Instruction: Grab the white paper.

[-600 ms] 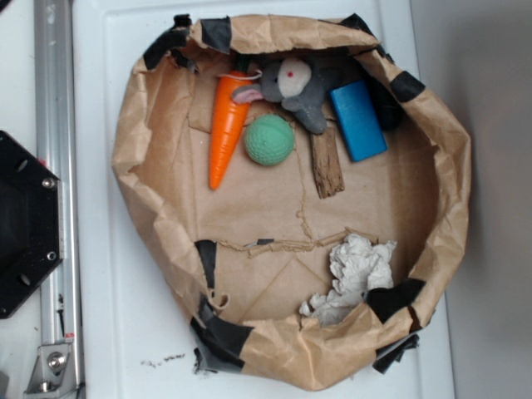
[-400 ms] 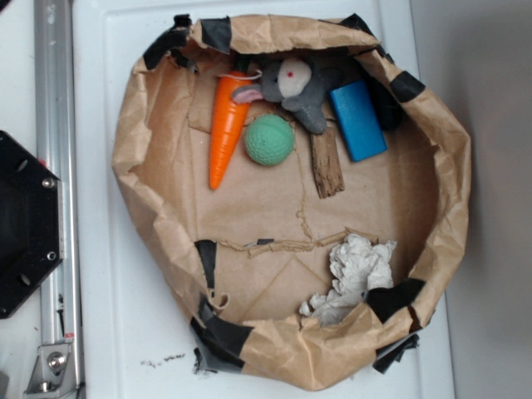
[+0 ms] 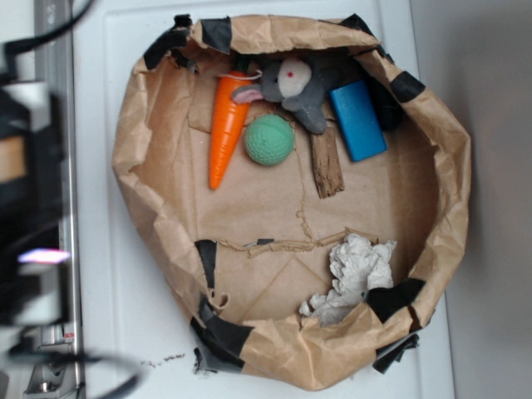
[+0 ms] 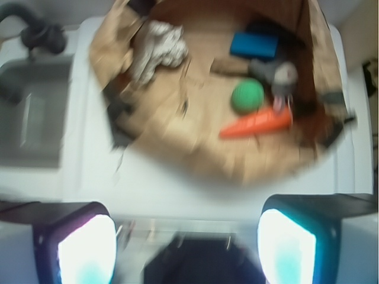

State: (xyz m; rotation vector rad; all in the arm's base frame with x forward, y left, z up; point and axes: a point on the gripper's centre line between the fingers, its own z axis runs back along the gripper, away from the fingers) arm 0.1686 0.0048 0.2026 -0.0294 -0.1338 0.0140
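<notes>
Exterior view shows the white paper (image 3: 356, 276) lying inside the brown paper bag (image 3: 150, 150), at the lower right of the bag floor. It sits against the bag wall, just beside a strip of black tape (image 3: 395, 295). Well apart from it, along the far side of the bag, lie the orange carrot (image 3: 225, 126), the green ball (image 3: 268, 140), the plush rabbit (image 3: 295, 87), the wooden block (image 3: 326, 161) and the blue block (image 3: 358, 120). Nothing rests on the paper.

The arm appears only as a dark blur at the left edge of this view, outside the bag and over the worktop (image 3: 116, 299).

Wrist view is motion-blurred. The tool (image 4: 186, 248) shows two fingers (image 4: 86, 248) at the bottom corners, set wide apart with nothing between them: released, holding nothing. The white paper (image 4: 157, 50) appears at upper left, far from the fingers.

Step in hand, by judgement: the approach; no contact is made. The next move calls for carrying the tool over the bag rim, centring it above the wad, and descending clear of the adjacent wall. The thin crumpled paper should compress easily, so a full closure is likely needed.
</notes>
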